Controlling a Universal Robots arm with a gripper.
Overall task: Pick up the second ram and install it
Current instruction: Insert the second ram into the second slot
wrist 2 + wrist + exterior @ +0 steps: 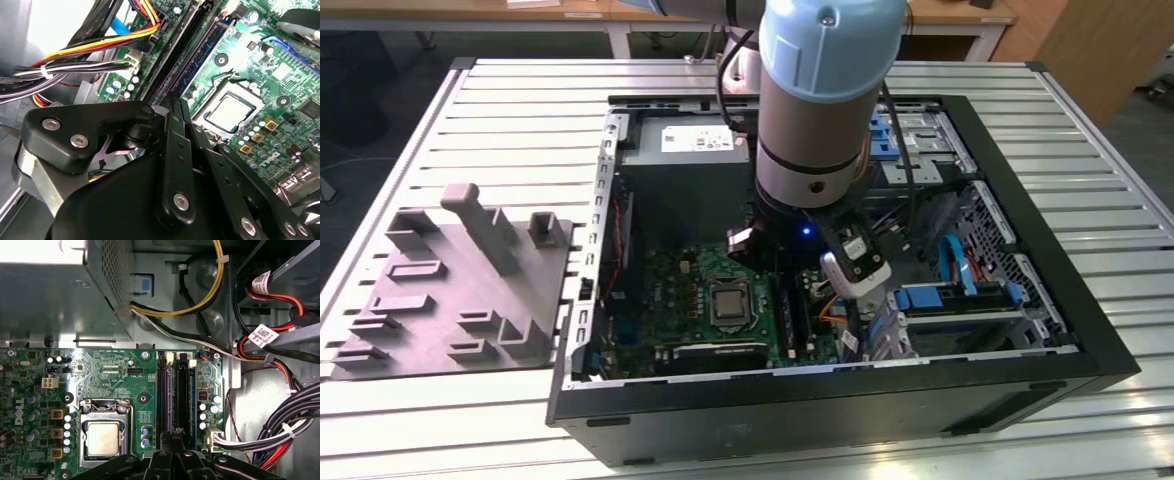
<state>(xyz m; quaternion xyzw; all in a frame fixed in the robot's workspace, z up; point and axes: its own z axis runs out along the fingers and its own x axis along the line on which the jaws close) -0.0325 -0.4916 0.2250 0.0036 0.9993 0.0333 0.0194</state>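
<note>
1. The second ram stands on edge in the memory slots of the motherboard. It lies directly ahead of the gripper, and its near part passes between the fingers.
2. Its long axis follows the slots, parallel to the side of the CPU socket just beside it. It points away from the gripper toward the power supply box. Only its thin top edge shows, so the board is upright.
3. The fingers are drawn almost together, clamped across the stick's thin width. Whether the stick is fully seated cannot be told.
4. Bundled cables lie on the slots' far side from the socket.
5. In the exterior view the arm reaches down into the open computer case. The grey fixture tray sits on the slatted table at the exterior view's left of the case.
</note>
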